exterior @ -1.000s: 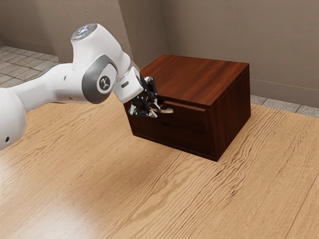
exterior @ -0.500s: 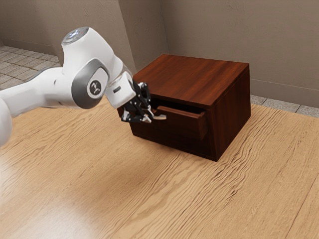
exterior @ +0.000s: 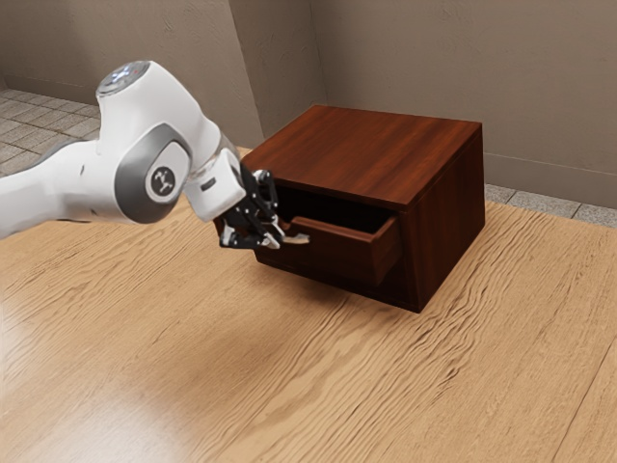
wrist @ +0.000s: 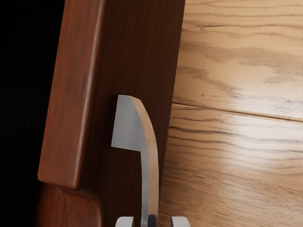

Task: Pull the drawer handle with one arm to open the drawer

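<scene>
Three risks stand out, as I judge it. Biggest first: the whole cabinet (exterior: 386,154) sits loose on the wooden tabletop (exterior: 289,386), so a pull angled off the slide line could drag or twist the box instead of drawing out the drawer (exterior: 342,253), which stands partly open, its face well clear of the cabinet's. Next, a pull that dips or lifts could bind the drawer in its opening. Last, the gripper (exterior: 270,236) is closed narrowly on the drawer handle (wrist: 142,142), and that smooth metal could slide out of the grip under a sharp tug. As for make: the tabletop is pale, wavy-grained timber with a soft sheen. The cabinet is a boxy block of dark reddish, glossy wood with square edges. The drawer shows a thick front slab of the same wood, rounded at its corner. The handle is a thin grey metal strip, curved and bowed away from that slab.
</scene>
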